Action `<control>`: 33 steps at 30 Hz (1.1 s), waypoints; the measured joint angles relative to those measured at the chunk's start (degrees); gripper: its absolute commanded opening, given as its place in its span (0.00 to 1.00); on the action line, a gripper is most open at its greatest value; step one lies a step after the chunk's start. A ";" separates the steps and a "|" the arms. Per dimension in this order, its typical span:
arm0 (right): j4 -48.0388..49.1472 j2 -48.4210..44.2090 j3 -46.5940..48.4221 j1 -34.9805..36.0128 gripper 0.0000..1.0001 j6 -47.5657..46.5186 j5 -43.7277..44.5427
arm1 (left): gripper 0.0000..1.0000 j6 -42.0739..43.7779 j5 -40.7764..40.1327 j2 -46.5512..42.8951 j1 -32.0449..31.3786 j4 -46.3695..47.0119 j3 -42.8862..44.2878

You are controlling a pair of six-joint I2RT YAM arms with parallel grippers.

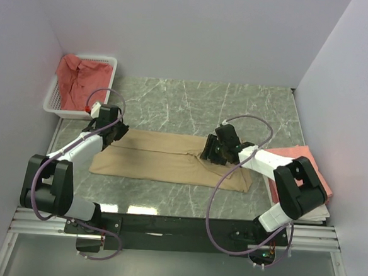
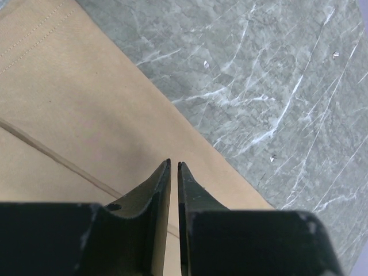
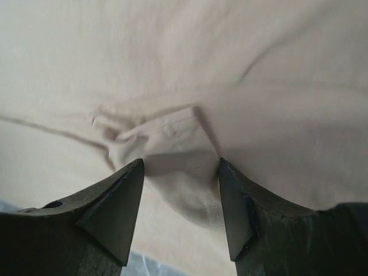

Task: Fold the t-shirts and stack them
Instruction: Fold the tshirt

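Observation:
A tan t-shirt (image 1: 163,159) lies partly folded, as a long band across the middle of the table. My left gripper (image 1: 115,133) is at its far left edge; in the left wrist view (image 2: 173,164) the jaws stand nearly closed over the tan cloth (image 2: 75,103), with nothing seen between them. My right gripper (image 1: 208,153) is down on the shirt right of its middle. In the right wrist view it (image 3: 181,164) is open, with a raised fold of tan cloth (image 3: 178,144) between the fingertips. A folded pink t-shirt (image 1: 302,160) lies at the right.
A white basket (image 1: 53,98) at the far left holds a crumpled red t-shirt (image 1: 80,80). The pink shirt rests on a white board (image 1: 317,214) at the right edge. Grey marble table (image 1: 174,102) shows beyond the tan shirt. Walls close in on the left, back and right.

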 measured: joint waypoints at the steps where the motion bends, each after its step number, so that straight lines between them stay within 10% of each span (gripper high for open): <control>1: 0.42 -1.14 -1.09 0.11 0.61 0.31 -0.79 | 0.15 0.00 0.04 0.13 -0.02 0.00 0.00; 20: 2.89 -12.33 -7.39 6.54 0.61 2.16 -4.81 | 0.14 0.20 0.22 1.07 -0.39 0.00 0.02; 33: -5.77 -5.66 3.10 -2.36 0.47 -0.63 5.46 | 0.14 0.35 0.17 1.57 -0.48 -0.26 0.28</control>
